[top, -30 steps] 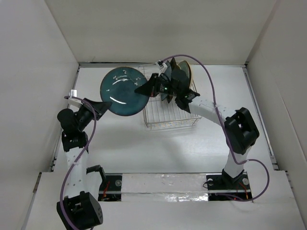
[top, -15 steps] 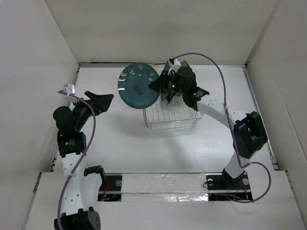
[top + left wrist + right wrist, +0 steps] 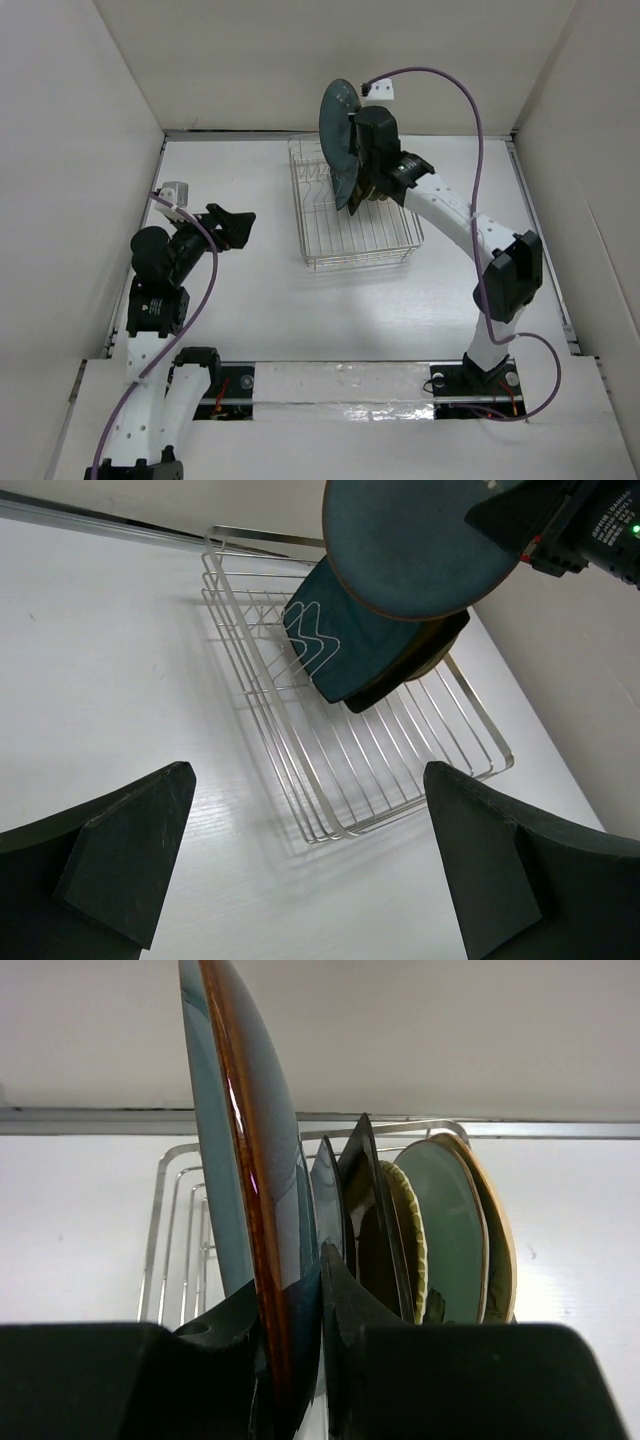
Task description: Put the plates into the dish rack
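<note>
left gripper [image 3: 239, 227] spread wide, right gripper [image 3: 295, 1300] clamped

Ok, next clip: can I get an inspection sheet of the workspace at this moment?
Surface: white table, no marks seen.
Job's things: dish rack far centre, plates standing on edge inside; one dark teal plate upright above it.
Clutter: nothing seen.
Grippers: right gripper shut on that plate's rim; left gripper open, empty.
Cables: purple cable along each arm, off the rack.
Surroundings: white walls on three sides.
</note>
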Action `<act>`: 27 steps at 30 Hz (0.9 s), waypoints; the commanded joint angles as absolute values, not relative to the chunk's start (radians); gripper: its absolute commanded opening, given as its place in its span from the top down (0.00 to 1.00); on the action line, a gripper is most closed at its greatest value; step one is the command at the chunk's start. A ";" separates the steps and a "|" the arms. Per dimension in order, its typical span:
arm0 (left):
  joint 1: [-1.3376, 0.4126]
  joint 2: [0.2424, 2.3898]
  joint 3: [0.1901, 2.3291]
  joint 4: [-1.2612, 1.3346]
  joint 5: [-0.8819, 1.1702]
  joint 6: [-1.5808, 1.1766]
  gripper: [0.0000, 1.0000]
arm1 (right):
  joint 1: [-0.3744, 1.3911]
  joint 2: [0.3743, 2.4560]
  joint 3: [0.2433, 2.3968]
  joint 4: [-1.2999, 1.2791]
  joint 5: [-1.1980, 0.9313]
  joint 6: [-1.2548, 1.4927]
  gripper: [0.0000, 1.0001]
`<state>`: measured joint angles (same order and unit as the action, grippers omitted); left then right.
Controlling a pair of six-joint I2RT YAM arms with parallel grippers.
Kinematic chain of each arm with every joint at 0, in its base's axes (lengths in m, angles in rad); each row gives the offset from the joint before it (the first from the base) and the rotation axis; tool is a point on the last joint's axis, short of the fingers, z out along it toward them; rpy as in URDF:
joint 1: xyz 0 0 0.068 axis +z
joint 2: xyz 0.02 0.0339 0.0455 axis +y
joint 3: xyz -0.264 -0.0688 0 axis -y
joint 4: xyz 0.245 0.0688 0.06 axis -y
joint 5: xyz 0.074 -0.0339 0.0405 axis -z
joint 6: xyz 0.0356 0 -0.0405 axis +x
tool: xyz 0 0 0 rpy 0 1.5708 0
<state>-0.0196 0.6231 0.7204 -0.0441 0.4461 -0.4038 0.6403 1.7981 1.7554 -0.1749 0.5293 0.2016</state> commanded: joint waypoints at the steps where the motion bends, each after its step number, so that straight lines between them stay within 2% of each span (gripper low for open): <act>1: -0.038 0.603 0.732 -0.061 0.396 -0.325 0.01 | 0.689 1.839 1.893 -0.074 0.716 0.120 1.00; 27: -0.057 0.615 0.724 -0.071 0.373 -0.311 0.01 | 0.730 2.101 1.894 -0.078 0.756 0.195 1.00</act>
